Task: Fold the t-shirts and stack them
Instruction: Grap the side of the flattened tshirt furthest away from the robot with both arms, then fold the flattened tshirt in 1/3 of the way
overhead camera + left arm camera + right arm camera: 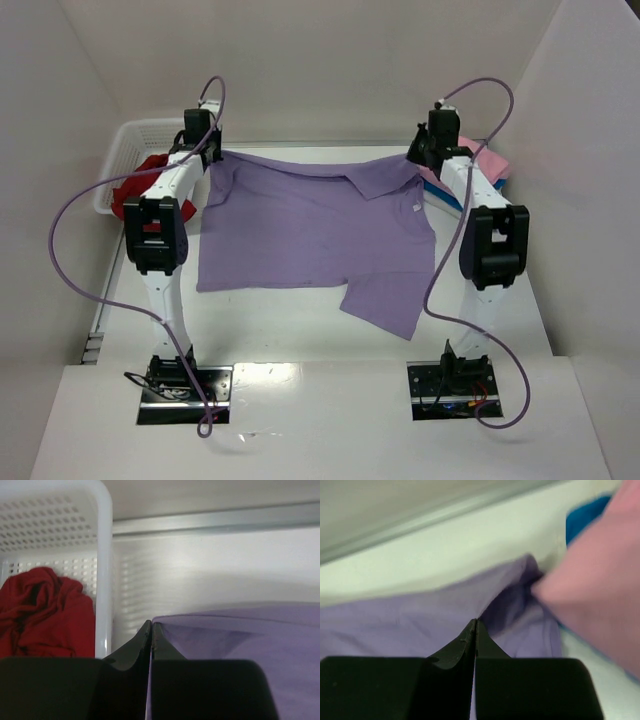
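The lavender purple t-shirt (310, 225) is spread over the middle of the table, a sleeve hanging toward the front right. My left gripper (207, 152) is shut on its far left corner, and the cloth (240, 640) shows pinched in the left wrist view. My right gripper (425, 150) is shut on its far right corner, with the cloth (420, 625) in the right wrist view. The deep red t-shirt (135, 190) lies bunched in the basket and shows in the left wrist view (45, 610). The pink t-shirt (485, 165) lies on the bright blue one (450, 197) at the far right.
A white lattice basket (130, 140) stands at the far left, close to my left gripper; its wall (102, 570) shows in the left wrist view. The pink shirt (600, 590) and the blue shirt (585, 515) lie just right of my right gripper. White walls enclose the table.
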